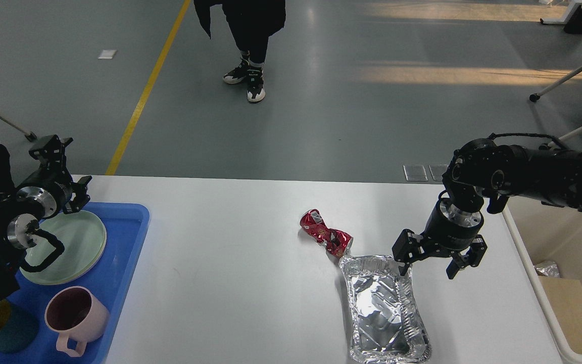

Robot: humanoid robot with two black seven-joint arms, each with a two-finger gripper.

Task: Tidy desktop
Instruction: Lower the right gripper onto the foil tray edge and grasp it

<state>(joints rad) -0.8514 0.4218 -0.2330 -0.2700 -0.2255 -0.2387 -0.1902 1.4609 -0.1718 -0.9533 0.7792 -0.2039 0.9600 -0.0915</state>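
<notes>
Matte black jointed arms, silver metal wrist collars, looping black cables, two-fingered black end effectors

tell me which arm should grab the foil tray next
Right. Its gripper hangs open at the foil tray's far right corner, while the left gripper sits far off over the blue tray.

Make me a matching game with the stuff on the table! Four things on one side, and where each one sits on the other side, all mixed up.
Things:
1. crushed red drink can
2. pale green round plate
3. shiny silver foil tray
4. flat brown cardboard piece

Places:
A. inside the cream rectangular bin on the right
B. on the white desktop, right under the open right gripper
C. in the blue plastic tray on the left
D. on the white desktop, just beyond the foil tray's far corner

Pairs: 1-D, 2-C, 3-B, 4-A
</notes>
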